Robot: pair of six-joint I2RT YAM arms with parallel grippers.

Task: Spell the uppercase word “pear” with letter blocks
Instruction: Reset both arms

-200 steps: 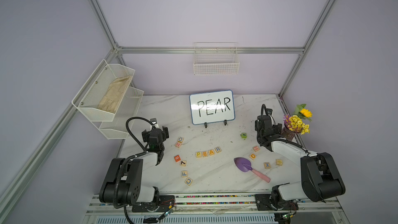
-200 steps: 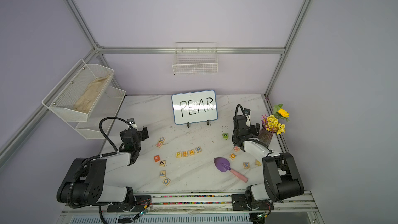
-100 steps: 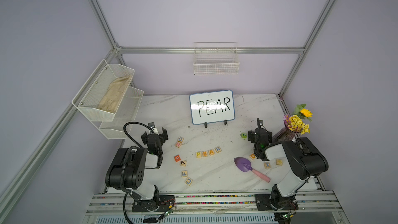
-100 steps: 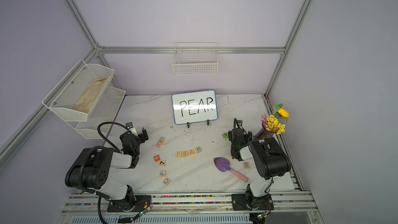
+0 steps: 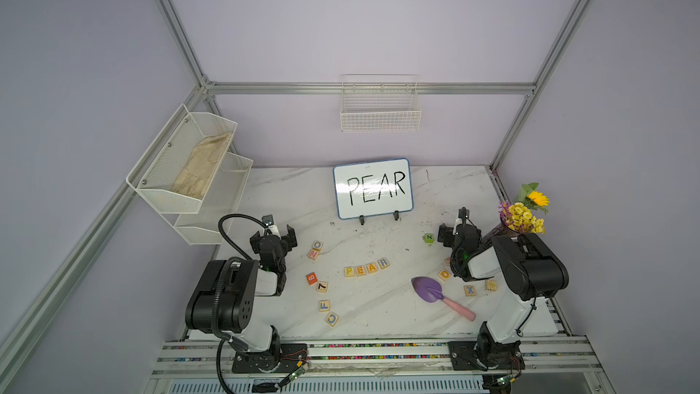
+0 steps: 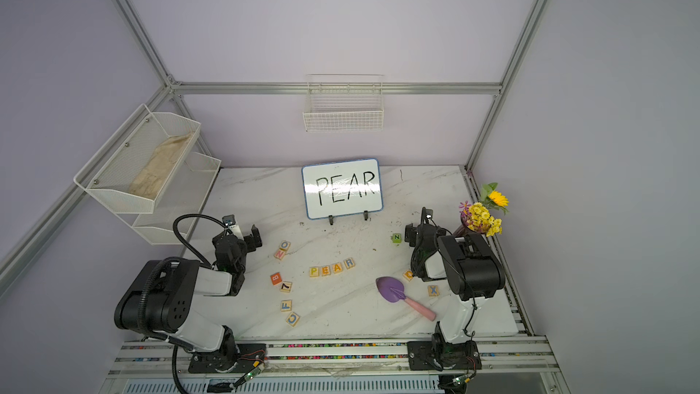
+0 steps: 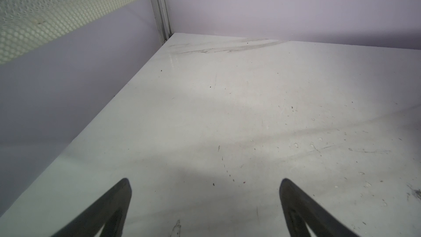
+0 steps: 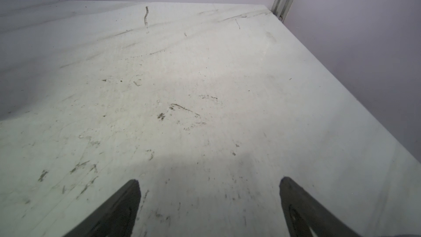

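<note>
You have the letter blocks (image 5: 366,269) in one row at the middle of the table (image 5: 382,320), in front of the whiteboard (image 5: 373,188), and in both top views they read P, E, A, R from the robot's left. The row's long axis runs across the table, with the R end tipped a little toward the whiteboard.

Now the pincers. The left gripper (image 7: 205,183) has its jaws spread wide, with only bare tabletop between them. The right gripper (image 8: 208,182) is the same, fully open and holding nothing. Both point at the back wall, away from the word.

So the row lies between your two arms, inward of each gripper and nearer the front edge. The P end is on the left gripper's side and the R end on the right's. Neither looks clearly closer.

To my eye the word is spelled, so no reach is needed. If you straighten it, nudge the R end from the right.
</note>
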